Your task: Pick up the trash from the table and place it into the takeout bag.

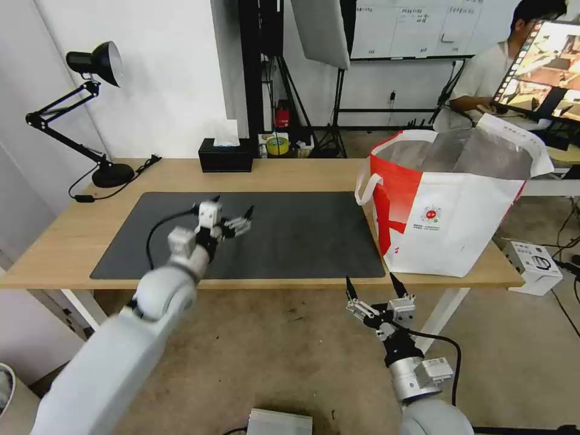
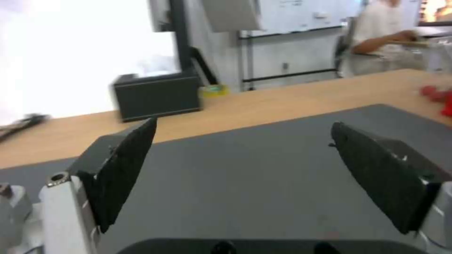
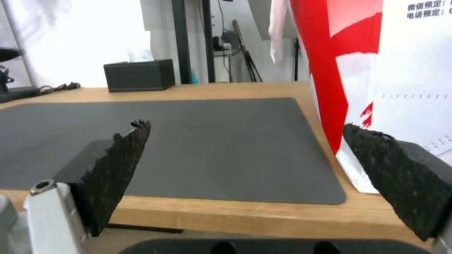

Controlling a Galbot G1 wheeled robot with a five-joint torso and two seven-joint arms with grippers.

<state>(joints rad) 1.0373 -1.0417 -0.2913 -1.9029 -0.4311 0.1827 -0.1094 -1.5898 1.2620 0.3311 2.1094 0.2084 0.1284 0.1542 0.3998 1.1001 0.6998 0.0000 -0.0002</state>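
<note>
- On your far left, one black lamp (image 1: 90,109) stands on the desk (image 1: 290,175), its base near the back corner and its cable trailing beside it.
- One dark grey mat (image 1: 302,235) covers the middle of the desk, and its surface is bare.
- Your left pincer (image 1: 232,220) hangs over the left half of the mat with its two fingers spread apart and nothing between them; the left wrist view shows the same gap, both black pads (image 2: 122,173) wide of each other above the mat (image 2: 263,176).
- One black tissue box (image 1: 226,156) sits at the desk's back edge, with a white tissue sticking out of its top.
- The left wrist view adds a yellow tape roll (image 2: 214,90) just beside the box (image 2: 158,95), and a blurred red shape (image 2: 438,97) at its edge that you cannot identify.
- Your right pincer (image 1: 373,290) waits just in front of the desk, higher than its top, over the floor, fingers apart and empty.
- The right wrist view looks across the desk edge (image 3: 226,215) and shows the mat (image 3: 202,141), the box (image 3: 139,74) and the bag's red panel (image 3: 329,70) close by.
- One takeout bag (image 1: 453,211) stands upright on the right end of the desk, mouth open, silver lining showing, just beside the mat's right edge.
- What lies inside the bag cannot be made out.
</note>
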